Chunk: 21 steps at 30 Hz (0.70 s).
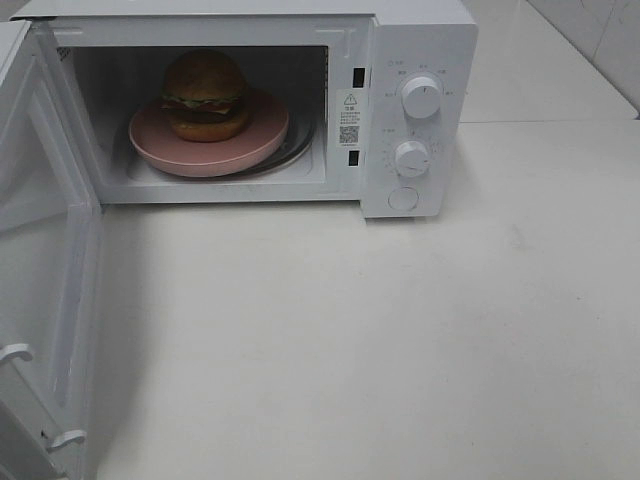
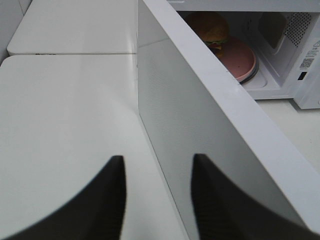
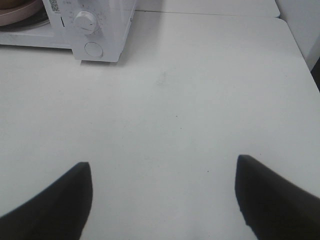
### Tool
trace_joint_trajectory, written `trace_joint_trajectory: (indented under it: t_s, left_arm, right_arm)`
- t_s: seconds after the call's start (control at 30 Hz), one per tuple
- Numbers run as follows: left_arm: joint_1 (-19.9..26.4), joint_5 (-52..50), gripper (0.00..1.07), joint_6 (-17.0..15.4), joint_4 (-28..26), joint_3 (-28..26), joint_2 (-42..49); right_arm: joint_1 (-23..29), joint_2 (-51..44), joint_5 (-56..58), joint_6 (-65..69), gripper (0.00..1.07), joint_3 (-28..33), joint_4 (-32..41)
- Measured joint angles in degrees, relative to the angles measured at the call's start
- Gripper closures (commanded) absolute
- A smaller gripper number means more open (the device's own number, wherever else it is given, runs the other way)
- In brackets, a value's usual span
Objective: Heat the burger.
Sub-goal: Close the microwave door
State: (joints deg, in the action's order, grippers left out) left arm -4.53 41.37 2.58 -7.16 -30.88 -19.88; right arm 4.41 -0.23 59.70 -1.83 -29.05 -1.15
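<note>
The burger (image 1: 205,95), a golden-brown bun with green lettuce at its side, sits on a pink plate (image 1: 260,140) inside the white microwave (image 1: 420,40). The microwave door (image 1: 50,250) stands wide open at the left. The burger (image 2: 210,30) also shows past the door (image 2: 200,125) in the left wrist view. My left gripper (image 2: 157,200) is open and empty, its fingers close to the door's outer face. My right gripper (image 3: 162,200) is open and empty above the bare table, well away from the microwave (image 3: 100,25). Neither gripper shows in the exterior high view.
The microwave has two knobs (image 1: 420,97) (image 1: 411,157) and a round button (image 1: 403,199) on its right panel. Two white latch hooks (image 1: 65,437) stick out of the door's edge. The white table (image 1: 380,340) stretches in front and to the right.
</note>
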Motion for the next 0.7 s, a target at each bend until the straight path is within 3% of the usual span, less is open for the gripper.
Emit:
trace_joint_trajectory:
  t_s: [0.03, 0.27, 0.43, 0.7]
  left_arm:
    - [0.0, -1.0, 1.07, 0.0, 0.0, 0.0, -2.1]
    - [0.0, -1.7, 1.07, -0.7, 2.9, 0.0, -6.6]
    - [0.0, -2.8, 1.07, -5.1, 9.7, 0.0, -10.0]
    - [0.0, -7.8, 1.07, -5.6, 14.0, 0.0, -15.7]
  right_arm:
    - [0.0, 0.0, 0.0, 0.0, 0.31, 0.0, 0.0]
    - [0.0, 0.0, 0.0, 0.0, 0.31, 0.0, 0.0]
    - [0.0, 0.0, 0.0, 0.0, 0.31, 0.0, 0.0]
    - [0.0, 0.0, 0.0, 0.0, 0.32, 0.0, 0.0]
